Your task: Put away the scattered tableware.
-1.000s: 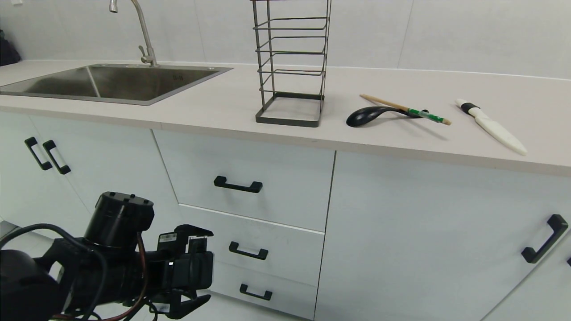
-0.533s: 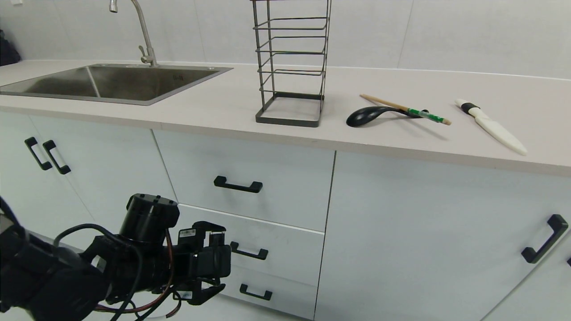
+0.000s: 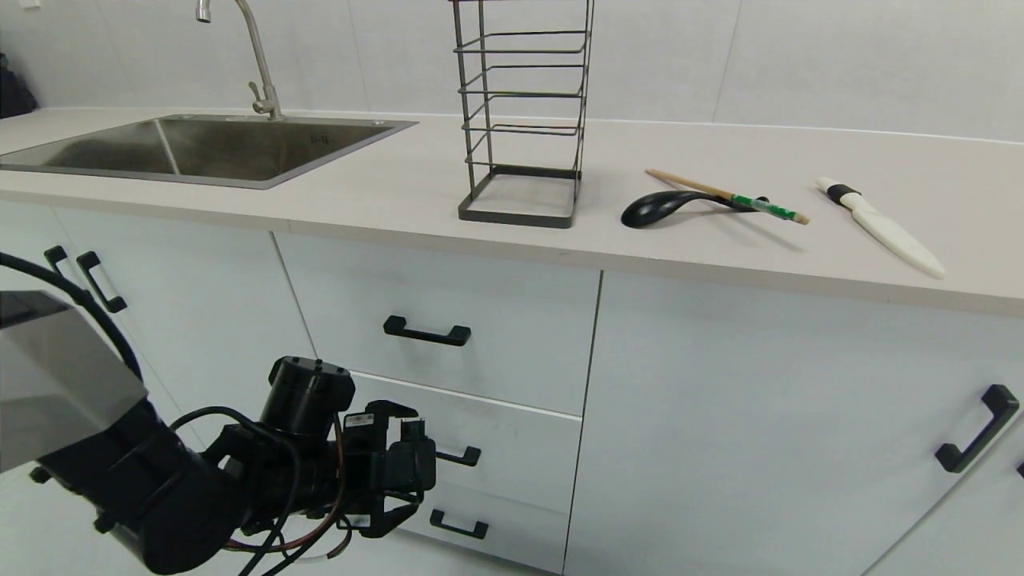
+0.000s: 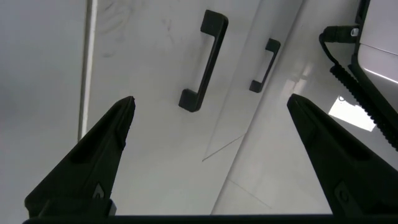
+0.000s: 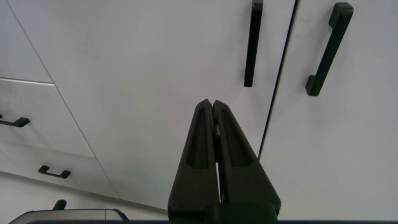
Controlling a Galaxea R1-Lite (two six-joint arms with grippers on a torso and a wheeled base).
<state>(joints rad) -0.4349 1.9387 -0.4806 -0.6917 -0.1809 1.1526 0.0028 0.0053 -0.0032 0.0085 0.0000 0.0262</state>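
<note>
Hovered with the black left gripper spread wide, black bar drawer handle just beyond its tips. Held the black right gripper fully together, facing white cabinet doors.

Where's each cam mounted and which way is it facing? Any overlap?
Head view: on the head, looking forward and down at countertop and drawers; left gripper shows lower left.
Left wrist view: on left wrist, facing the drawers; open left gripper frames a drawer handle.
Right wrist view: on right wrist, facing cabinet doors; shut right gripper shows.
Shared: head and left wrist views both show drawer handles.
</note>
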